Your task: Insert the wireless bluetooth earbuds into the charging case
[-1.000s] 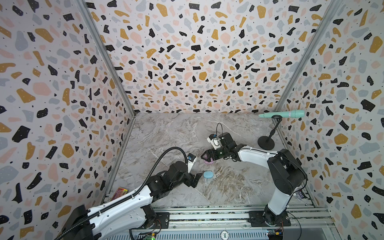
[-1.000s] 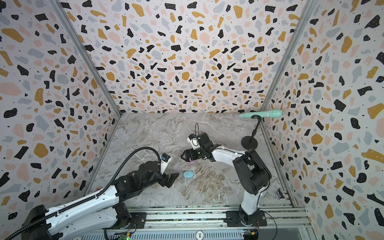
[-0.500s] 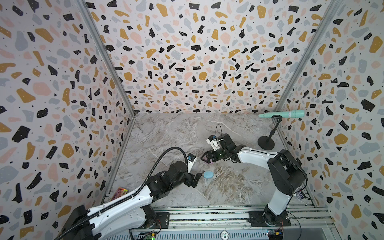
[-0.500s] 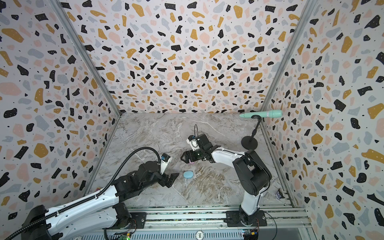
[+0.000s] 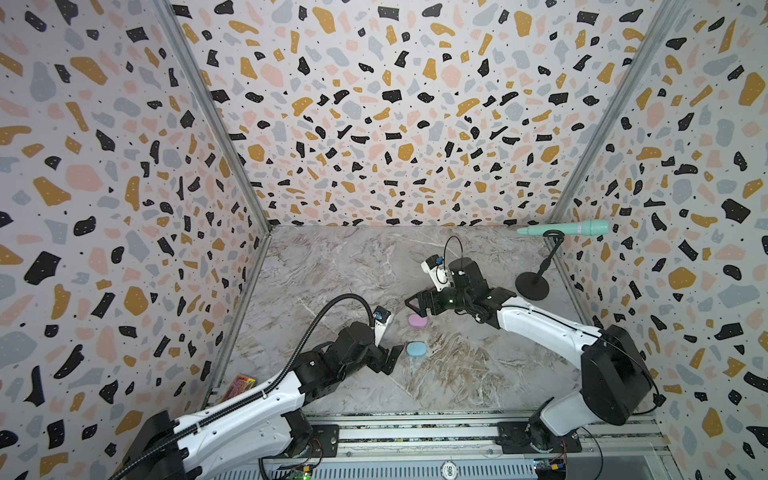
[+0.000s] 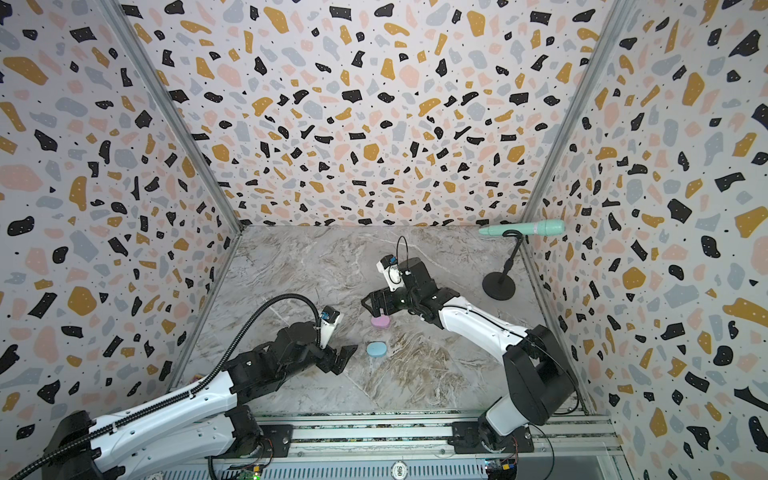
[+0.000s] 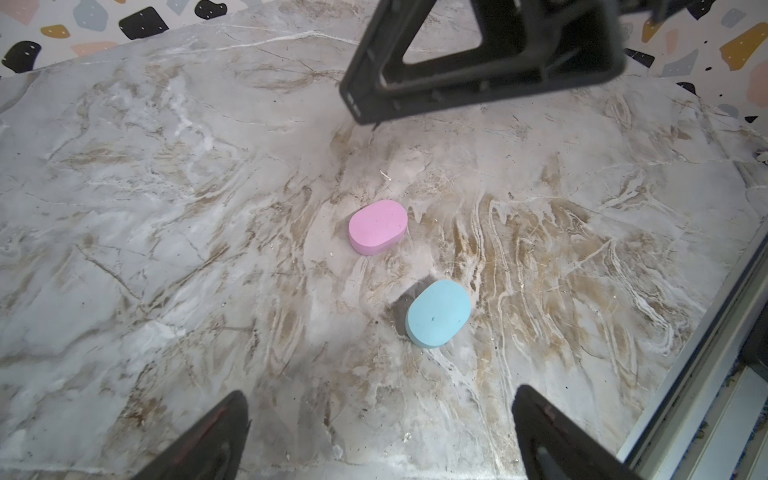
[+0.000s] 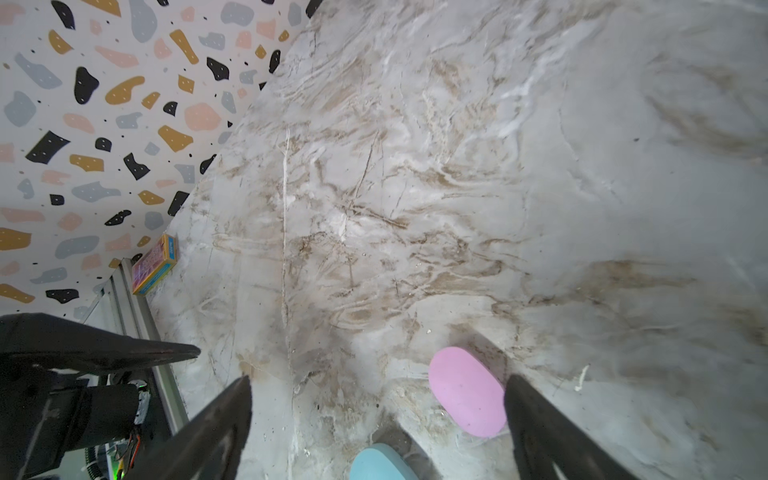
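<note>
Two pill-shaped charging cases lie closed on the marble floor: a pink case (image 5: 417,321) (image 6: 380,322) (image 7: 377,227) (image 8: 467,392) and, nearer the front, a blue case (image 5: 416,350) (image 6: 376,349) (image 7: 438,312) (image 8: 380,463). No earbuds show in any view. My right gripper (image 5: 417,305) (image 6: 372,306) (image 8: 379,379) hovers open just behind the pink case, which sits beside one finger, untouched. My left gripper (image 5: 394,358) (image 6: 345,356) (image 7: 381,392) is open and empty, just left of the blue case.
A teal microphone (image 5: 565,228) rests on a black stand (image 5: 532,286) at the back right. A small colourful box (image 5: 239,384) (image 8: 154,264) lies in the front left corner. Terrazzo walls close three sides; a metal rail (image 5: 415,432) runs along the front.
My right gripper has pulled back from the pink case, which it was over; the case now lies bare on the floor. The left arm and blue case have not moved.
</note>
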Tool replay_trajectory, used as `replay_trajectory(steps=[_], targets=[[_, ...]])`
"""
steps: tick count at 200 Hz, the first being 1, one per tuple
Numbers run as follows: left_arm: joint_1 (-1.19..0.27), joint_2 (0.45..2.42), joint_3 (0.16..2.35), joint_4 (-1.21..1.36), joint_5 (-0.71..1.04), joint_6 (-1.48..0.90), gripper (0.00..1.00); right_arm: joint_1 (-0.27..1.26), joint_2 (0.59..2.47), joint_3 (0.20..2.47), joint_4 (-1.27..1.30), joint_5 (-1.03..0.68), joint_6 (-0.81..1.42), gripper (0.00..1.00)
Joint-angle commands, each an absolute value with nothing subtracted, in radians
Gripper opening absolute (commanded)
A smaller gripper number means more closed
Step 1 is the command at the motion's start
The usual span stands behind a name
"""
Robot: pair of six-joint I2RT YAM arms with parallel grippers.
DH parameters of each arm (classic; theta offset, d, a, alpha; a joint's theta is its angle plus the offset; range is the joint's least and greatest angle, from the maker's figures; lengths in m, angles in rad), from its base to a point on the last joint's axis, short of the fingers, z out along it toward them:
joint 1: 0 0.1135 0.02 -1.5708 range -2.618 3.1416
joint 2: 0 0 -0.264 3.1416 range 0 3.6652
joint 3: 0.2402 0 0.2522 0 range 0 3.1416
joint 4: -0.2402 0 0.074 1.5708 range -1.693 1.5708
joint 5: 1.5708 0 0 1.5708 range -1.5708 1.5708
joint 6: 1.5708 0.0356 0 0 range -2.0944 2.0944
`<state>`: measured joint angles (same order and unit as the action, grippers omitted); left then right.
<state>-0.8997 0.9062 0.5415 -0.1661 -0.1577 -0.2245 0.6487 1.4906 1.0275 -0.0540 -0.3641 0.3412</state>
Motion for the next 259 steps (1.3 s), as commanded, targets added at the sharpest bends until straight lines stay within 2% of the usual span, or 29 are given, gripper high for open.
replay_trajectory(steps=[1,28,96,127,164,218,259], targets=[[-0.904,0.873,0.576,-0.160,-0.248,-0.228,1.00,0.636,1.403,1.045,-0.091,-0.307,0.333,0.97],[-0.903,0.841,0.576,-0.164,-0.330,-0.248,1.00,0.619,1.334,1.039,-0.119,-0.290,0.329,1.00],[-0.904,0.798,0.584,-0.196,-0.595,-0.366,1.00,0.618,1.206,1.024,-0.150,-0.170,0.324,0.99],[-0.904,0.804,0.598,-0.220,-0.791,-0.402,1.00,0.615,1.108,0.948,-0.065,-0.044,0.286,0.99],[-0.904,0.810,0.601,-0.222,-1.032,-0.405,1.00,0.595,0.987,0.816,0.031,0.182,0.221,0.99],[-0.902,0.789,0.516,-0.039,-1.078,-0.301,1.00,0.410,0.920,0.682,0.058,0.392,0.304,0.99],[-0.890,0.806,0.472,0.128,-1.080,-0.187,1.00,0.269,0.914,0.489,0.265,0.479,0.267,0.99]])
